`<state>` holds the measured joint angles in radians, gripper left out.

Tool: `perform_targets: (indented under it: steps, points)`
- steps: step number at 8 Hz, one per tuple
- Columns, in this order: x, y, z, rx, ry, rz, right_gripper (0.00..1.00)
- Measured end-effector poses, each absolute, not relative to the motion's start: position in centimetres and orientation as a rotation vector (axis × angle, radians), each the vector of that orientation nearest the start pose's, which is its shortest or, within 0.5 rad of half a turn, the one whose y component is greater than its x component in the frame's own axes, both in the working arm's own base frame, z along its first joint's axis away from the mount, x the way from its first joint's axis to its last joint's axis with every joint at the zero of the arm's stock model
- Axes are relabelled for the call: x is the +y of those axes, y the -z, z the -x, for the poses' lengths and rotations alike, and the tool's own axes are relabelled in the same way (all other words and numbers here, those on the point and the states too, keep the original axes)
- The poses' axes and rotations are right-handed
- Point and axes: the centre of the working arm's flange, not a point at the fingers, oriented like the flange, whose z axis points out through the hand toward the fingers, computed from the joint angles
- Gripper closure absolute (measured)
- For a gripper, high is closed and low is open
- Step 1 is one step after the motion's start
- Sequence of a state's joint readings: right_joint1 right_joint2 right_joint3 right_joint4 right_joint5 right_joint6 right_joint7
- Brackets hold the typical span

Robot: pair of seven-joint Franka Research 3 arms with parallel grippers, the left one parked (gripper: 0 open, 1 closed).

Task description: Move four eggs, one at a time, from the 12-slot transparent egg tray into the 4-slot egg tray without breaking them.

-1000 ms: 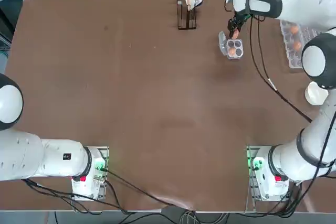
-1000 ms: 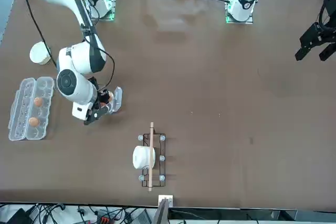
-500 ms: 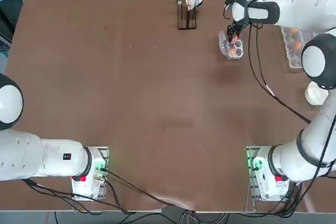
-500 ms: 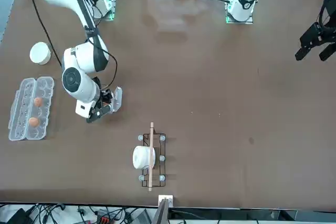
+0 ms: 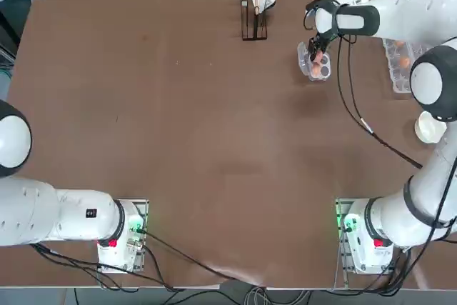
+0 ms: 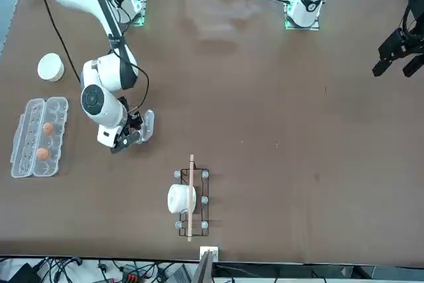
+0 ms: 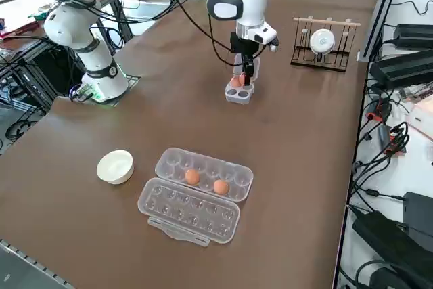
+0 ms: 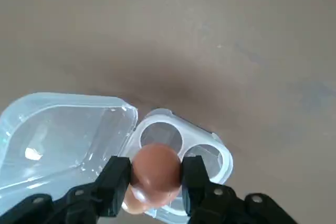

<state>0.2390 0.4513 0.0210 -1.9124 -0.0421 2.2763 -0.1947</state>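
Top view: the right gripper [image 5: 315, 57] has lowered over the small square clear 4-slot egg tray [image 5: 315, 67].

Right side view: two orange-brown eggs [image 7: 193, 176] remain in the long transparent 12-slot carton [image 7: 203, 173].

Right wrist view: the gripper is clamped on a smooth orange-brown egg [image 8: 155, 172] over the cups (one beneath probably already filled), so releasing it comes next.

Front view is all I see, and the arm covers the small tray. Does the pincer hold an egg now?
Observer: Yes. The wrist view shows the right pincer shut on an egg, above the 4-slot tray.
Operator: Are any cups free?
Observer: Two empty cups show beyond that egg.
Operator: Is an egg already inside?
Observer: The top view shows one seated egg in the tray.
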Motion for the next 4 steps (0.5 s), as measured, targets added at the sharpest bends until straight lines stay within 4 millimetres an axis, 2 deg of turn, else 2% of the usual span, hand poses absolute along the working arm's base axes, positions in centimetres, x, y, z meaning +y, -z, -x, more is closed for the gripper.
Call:
perform_targets:
  steps: [4]
  points:
    - [15.72, -24.94, -59.87, -0.75, -0.135, 3.073, 0.43]
